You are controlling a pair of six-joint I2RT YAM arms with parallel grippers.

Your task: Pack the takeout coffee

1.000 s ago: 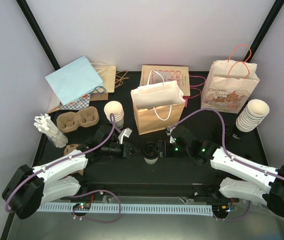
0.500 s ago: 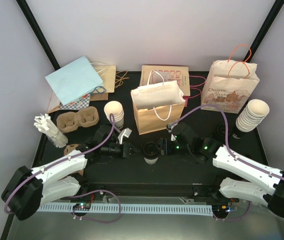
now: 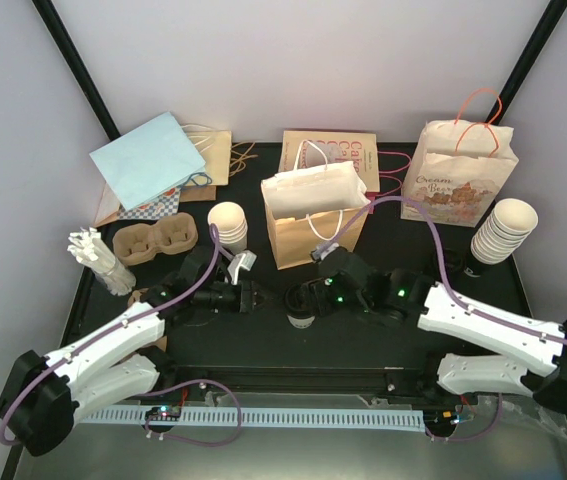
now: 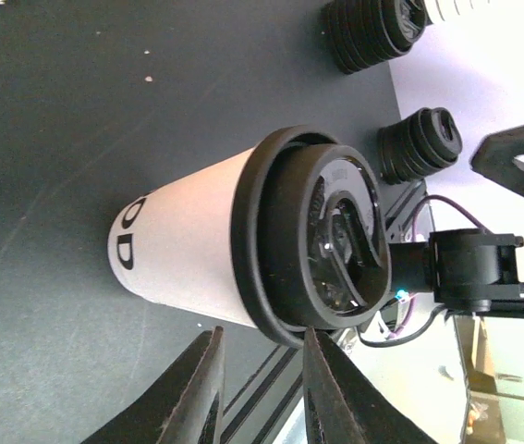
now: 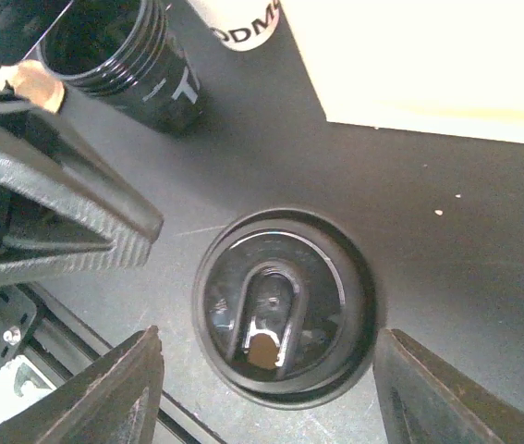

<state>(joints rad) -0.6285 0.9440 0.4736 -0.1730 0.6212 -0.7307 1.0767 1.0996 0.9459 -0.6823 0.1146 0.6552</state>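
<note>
Right claw [image 5: 269, 340] has moved, spread wide, above lidded cup [image 4: 192, 250]; left claw [image 3: 254, 297] parted, empty

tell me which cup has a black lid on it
The lone cup in front of the open brown bag; the left stack and right stack are lidless.

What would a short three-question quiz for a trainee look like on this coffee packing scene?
1. True or false: the black lid sits on the paper cup.
2. Which arm's end effector hovers straight over that lid: A) left, B) right?
3. Fill in: the open brown bag stands ___ the cup, seen from the arm bases.
Key: 1 true; 2 B; 3 behind.
</note>
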